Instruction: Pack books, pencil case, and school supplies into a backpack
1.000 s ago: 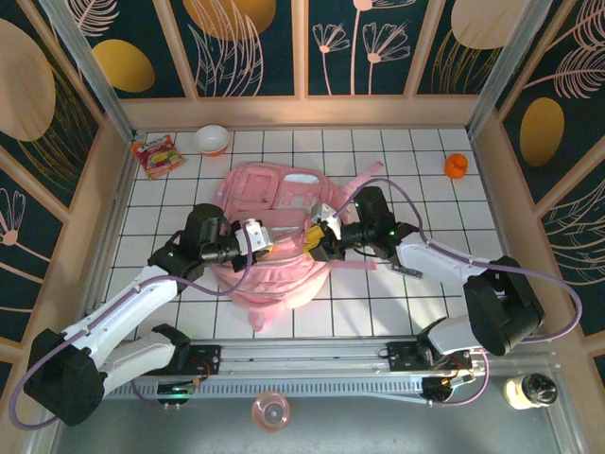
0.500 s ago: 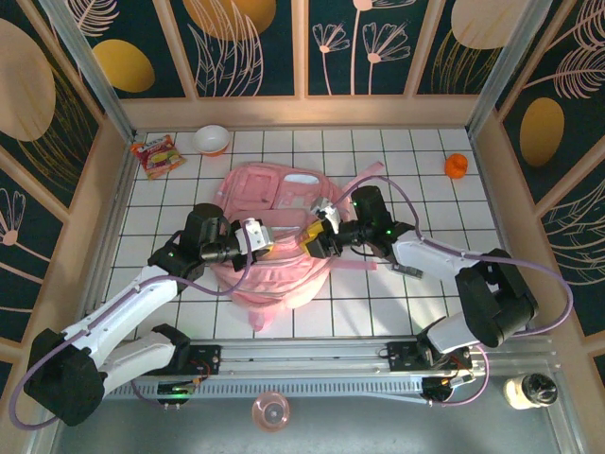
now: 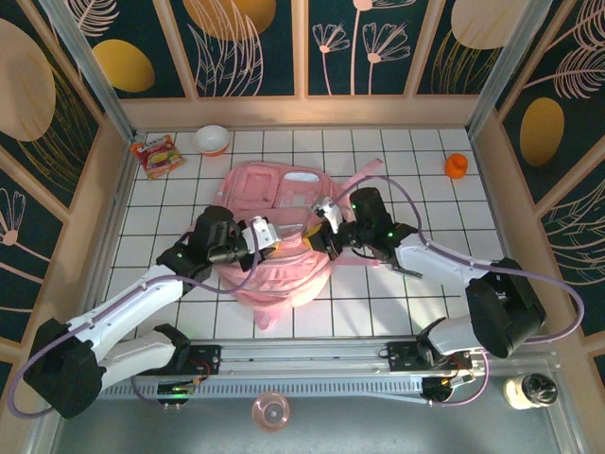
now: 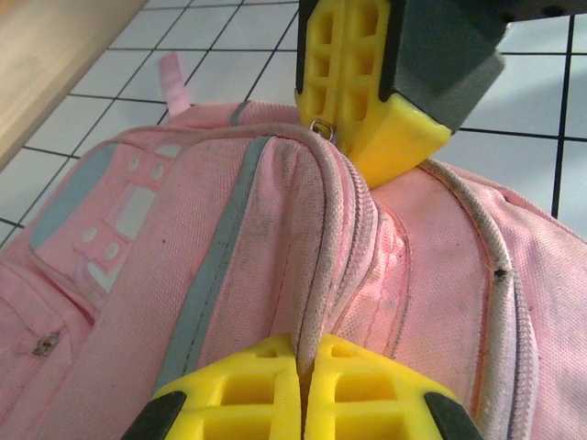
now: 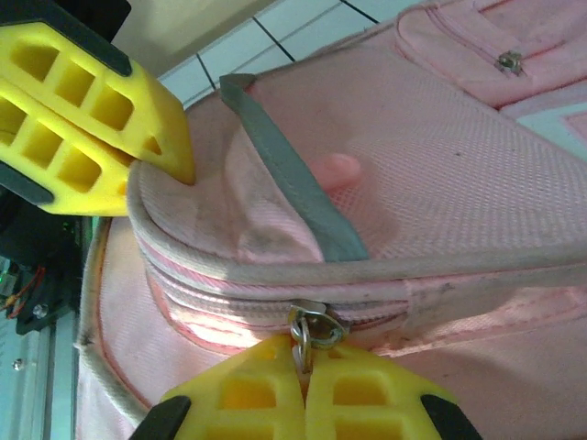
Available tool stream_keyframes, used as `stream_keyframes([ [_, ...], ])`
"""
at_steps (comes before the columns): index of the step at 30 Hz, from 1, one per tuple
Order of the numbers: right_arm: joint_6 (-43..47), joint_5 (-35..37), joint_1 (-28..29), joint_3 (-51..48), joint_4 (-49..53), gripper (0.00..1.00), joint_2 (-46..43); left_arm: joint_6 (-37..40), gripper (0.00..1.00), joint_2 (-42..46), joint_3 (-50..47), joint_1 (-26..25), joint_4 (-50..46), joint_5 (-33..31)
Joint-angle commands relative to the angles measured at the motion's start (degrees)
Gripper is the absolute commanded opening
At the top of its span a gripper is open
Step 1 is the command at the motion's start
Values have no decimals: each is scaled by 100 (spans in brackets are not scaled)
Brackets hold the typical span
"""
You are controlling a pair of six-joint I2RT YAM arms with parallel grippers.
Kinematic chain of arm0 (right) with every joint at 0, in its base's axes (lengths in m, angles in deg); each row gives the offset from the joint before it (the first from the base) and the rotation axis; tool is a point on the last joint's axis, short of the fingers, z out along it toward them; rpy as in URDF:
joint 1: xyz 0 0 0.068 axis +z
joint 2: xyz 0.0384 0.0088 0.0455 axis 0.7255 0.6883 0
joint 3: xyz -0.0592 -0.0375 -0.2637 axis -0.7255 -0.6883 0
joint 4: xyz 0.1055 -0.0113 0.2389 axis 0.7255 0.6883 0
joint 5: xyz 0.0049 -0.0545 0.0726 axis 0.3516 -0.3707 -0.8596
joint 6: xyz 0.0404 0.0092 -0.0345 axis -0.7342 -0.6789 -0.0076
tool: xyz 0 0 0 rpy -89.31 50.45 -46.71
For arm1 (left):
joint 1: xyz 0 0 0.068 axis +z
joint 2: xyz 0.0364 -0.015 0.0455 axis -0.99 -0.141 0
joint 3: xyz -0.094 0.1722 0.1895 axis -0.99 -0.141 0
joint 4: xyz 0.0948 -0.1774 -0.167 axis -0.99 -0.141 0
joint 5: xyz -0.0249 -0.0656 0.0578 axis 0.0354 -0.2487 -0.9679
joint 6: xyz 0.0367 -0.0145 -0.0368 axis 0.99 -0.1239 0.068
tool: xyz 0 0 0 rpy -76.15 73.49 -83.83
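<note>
Tiles, white with dark grid lines, cover my table [image 3: 435,189], which is boxed in by wooden rails and dark wall panels [image 3: 246,47] painted with pale leaves and orange ovals; a snack packet [image 3: 156,154], a small bowl [image 3: 212,139] and an orange object [image 3: 457,165] sit near the far edge. The pink backpack [image 3: 274,194] lies flat mid-table between my two arms. My left gripper [image 4: 304,371] is clenched on a ridge of its piped seam, and my right gripper [image 5: 303,367] is pinched tight on the metal zip pull [image 5: 310,328] at the bag's edge.
</note>
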Motion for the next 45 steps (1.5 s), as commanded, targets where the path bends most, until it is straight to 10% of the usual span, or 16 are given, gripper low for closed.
stream_keyframes([
  [1, -273, -265, 513, 258, 327, 0, -329, -442, 0, -303, 454, -263, 1173, -652],
  [15, -2276, 529, 543, 550, 1384, 0, -1007, -1420, 1, -1267, 1221, -664, 1384, -1082],
  [26, -3160, -1, 118, 1464, 3065, 0, -616, -756, 0, -1386, 1191, -668, 505, -2842],
  [33, -3587, -299, 399, 1775, 2641, 0, -264, -1269, 0, -1372, 1042, -669, 1422, -1208],
  [38, -3633, -210, 94, 1632, 2811, 1, -256, -1316, 0, -1341, 670, -660, 1991, -1174],
  [45, -3956, -447, -728, 1178, 2874, 44, -648, -535, 0, -916, 124, -567, 2059, -904],
])
